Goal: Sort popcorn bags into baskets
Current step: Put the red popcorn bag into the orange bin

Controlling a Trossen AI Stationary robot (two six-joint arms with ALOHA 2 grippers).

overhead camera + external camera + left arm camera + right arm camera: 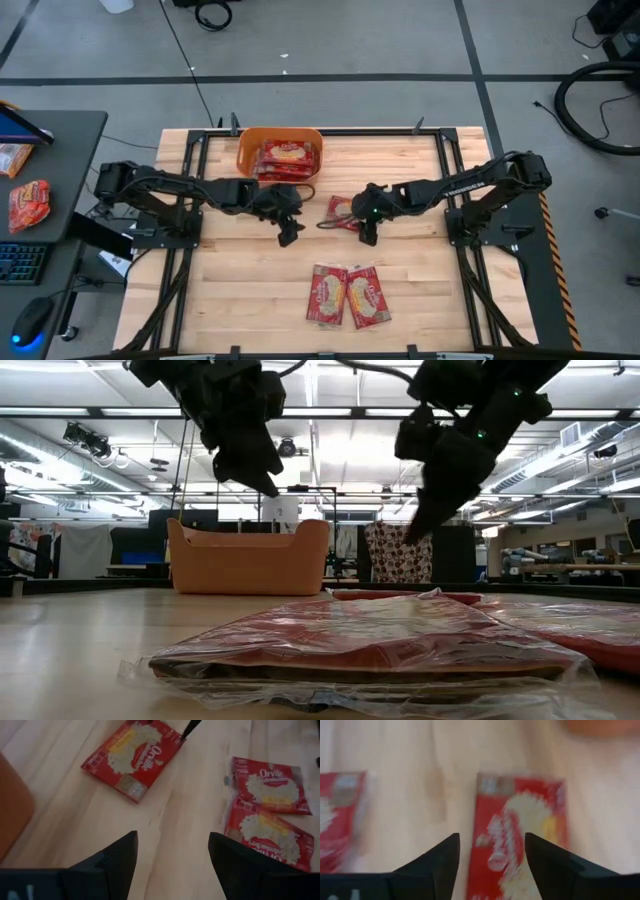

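The orange basket [248,152] [248,560] stands at the table's far edge with several red popcorn bags [287,157] lying in it. One bag [343,209] [134,756] [519,837] lies flat mid-table. Two more bags [347,295] [270,805] [380,635] lie side by side near the near edge. My left gripper [289,236] [172,840] [268,485] is open and raised above the table, just near of the basket. My right gripper [367,235] [492,840] [415,530] is open too, raised over the near edge of the mid-table bag.
Black frame rails [190,200] run along the table's left and right sides by the arm bases. A side desk [60,150] to the left carries another packet [28,203], a keyboard and a mouse. Bare wood lies between the mid-table bag and the near pair.
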